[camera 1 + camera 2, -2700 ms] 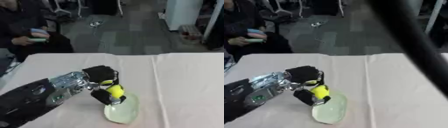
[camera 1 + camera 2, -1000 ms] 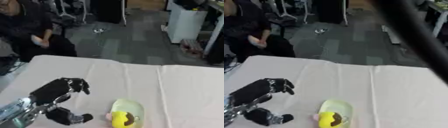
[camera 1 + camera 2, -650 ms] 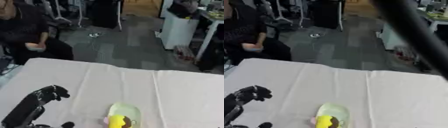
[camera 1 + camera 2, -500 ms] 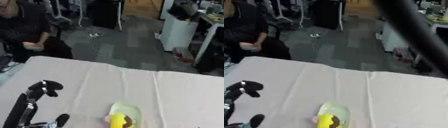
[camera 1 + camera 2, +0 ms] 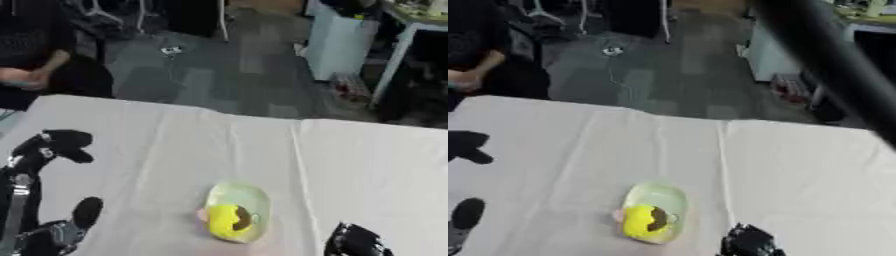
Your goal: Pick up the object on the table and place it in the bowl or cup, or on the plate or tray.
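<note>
Left eye view: yellow object (image 5: 229, 221) lying in the pale green dish (image 5: 246, 194) on the desk (image 5: 367, 165); placing looks done, nothing left but clearing away. Left hand (image 5: 45, 150) raised at the left edge, well apart, fingers relaxed, holding nothing.

Right eye view: right hand (image 5: 748, 243) dark at the bottom edge, just beside the dish; fingers cannot be told.

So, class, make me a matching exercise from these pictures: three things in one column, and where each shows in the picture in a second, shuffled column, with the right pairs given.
Things:
1. yellow object
2. left hand
3. right hand

Places:
A. bottom edge, right of the dish
B. in the pale green dish
C. left edge, above the table

Pairs: 1-B, 2-C, 3-A
</note>
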